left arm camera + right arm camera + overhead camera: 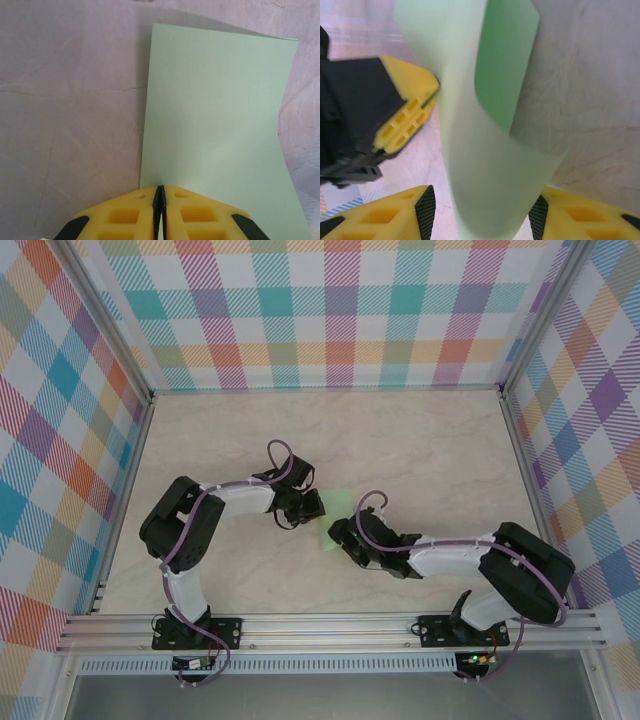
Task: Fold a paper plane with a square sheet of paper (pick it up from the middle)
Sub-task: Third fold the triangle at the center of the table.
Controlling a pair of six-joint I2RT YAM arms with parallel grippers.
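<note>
Right gripper (482,214): 2 yellow fingers spread, one on each side of the square sheet of paper (470,165). There's a gap at its left pad; can't tell if the other pad touches. Left gripper (159,192): 2 fingers pressed together, holding the sheet down near one edge.

Nearer than the sheet: 1 aluminium rail (330,625) carrying 2 arm bases. Left arm (185,530) stands left of the sheet and right arm (480,560) stands right of it, both reaching in toward it.

Sheet count: 1, pale green, unmarked. It is curled rather than flat and bows up between the right fingers. In the top view it sits between the 2 grippers, partly covered by them.

Beyond the sheet: marbled table (430,440), then 1 checked back wall (330,310), with 1 checked side wall on each flank.
</note>
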